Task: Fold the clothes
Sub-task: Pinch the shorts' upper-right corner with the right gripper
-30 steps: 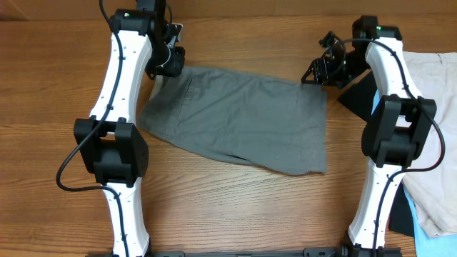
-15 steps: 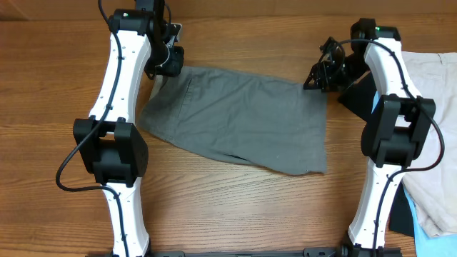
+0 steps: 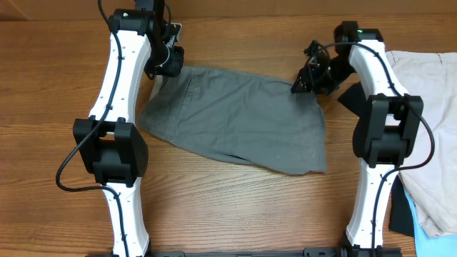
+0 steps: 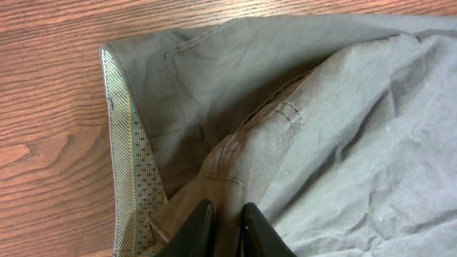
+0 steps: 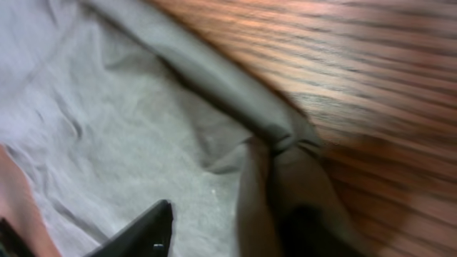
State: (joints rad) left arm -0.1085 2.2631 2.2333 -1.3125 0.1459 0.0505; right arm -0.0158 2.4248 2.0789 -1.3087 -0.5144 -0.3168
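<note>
The mid-grey shorts lie on the wooden table with their far left corner held up. My left gripper is at their far left corner. In the left wrist view it is shut on a fold of the shorts beside the patterned inner waistband. My right gripper is over the shorts' far right corner. The blurred right wrist view shows its fingers wide apart, with a raised fold of the shorts between them; the right finger is partly hidden by cloth.
A beige garment lies at the table's right side. A black piece lies between it and the shorts. More black cloth and a light-blue piece are at the near right.
My right gripper has moved left and slightly nearer, from off the shorts' far right corner to over it. The left gripper and the rest of the shorts have not moved.
</note>
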